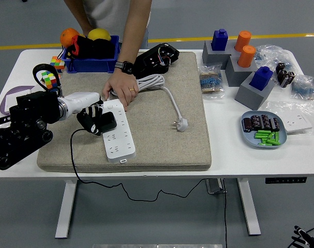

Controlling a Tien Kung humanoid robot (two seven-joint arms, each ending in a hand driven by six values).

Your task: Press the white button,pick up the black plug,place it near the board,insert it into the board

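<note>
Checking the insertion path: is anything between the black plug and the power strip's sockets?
Nothing visible. The left hand holds the black plug at the power strip; the person's hand rests at its far end, clear of the sockets.

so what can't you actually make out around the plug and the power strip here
- Head view: whether the black plug has its prongs seated in the power strip; the left hand covers it.
- The strip's white button: too small to pick out.
- The strip's far edge: partly under the person's fingers.
- Right arm: mostly outside the frame.
</note>
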